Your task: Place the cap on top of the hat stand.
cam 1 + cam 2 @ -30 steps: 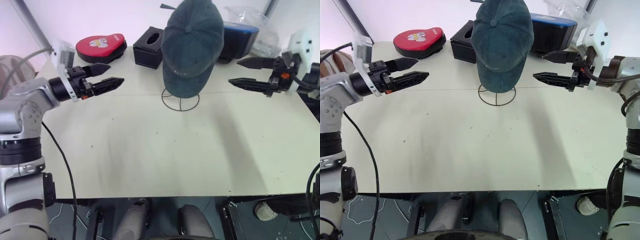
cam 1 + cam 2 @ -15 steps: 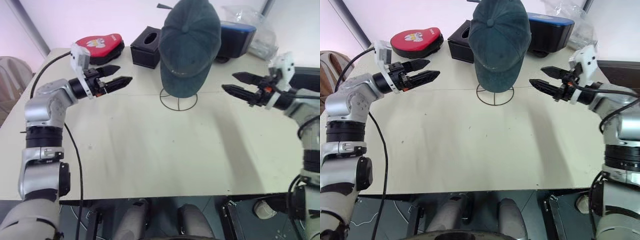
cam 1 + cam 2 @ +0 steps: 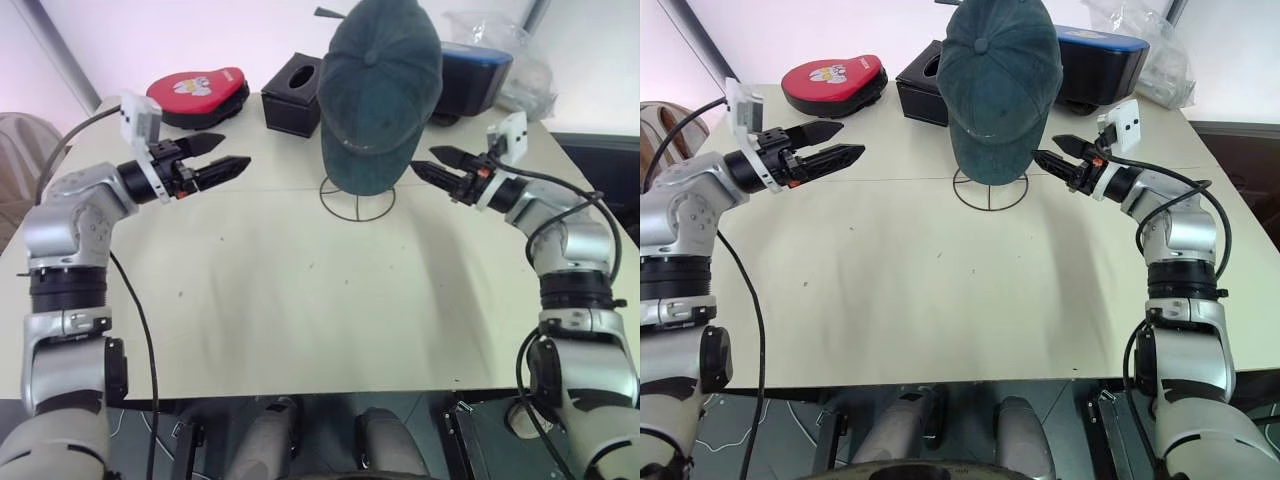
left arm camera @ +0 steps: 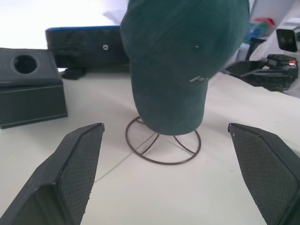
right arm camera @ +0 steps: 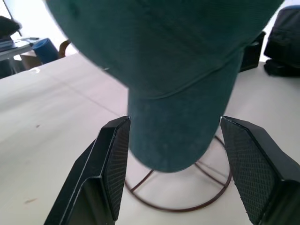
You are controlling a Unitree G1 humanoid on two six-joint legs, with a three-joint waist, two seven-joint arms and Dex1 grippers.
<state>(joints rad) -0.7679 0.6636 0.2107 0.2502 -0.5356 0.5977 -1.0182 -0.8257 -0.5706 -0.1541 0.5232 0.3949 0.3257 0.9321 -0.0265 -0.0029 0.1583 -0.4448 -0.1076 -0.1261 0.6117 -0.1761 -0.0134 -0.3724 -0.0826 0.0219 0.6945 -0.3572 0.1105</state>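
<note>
A: Left gripper (image 3: pixel 222 154): fingers spread wide, nothing between them, pointing level toward the cap (image 3: pixel 381 92) from well off to its left.

B: Right gripper (image 3: pixel 436 164)?

A: Fingers apart, holding nothing. It sits just beside the cap's right side, tips near the brim but not touching. In the right wrist view the brim hangs between the two fingers (image 5: pixel 111 164), clear of both.

B: Cap position?

A: On the stand (image 3: pixel 358 200), crown up, brim hanging down toward the ring base. The wire base rests on the surface (image 3: pixel 300 310), toward its far middle.

B: Other items?

A: Black tissue box (image 3: pixel 296 94) behind and left of the cap; a red pad (image 3: pixel 200 93) further left; a black case with a blue lid (image 3: pixel 475 76) behind and right. All stand apart from the stand.
</note>
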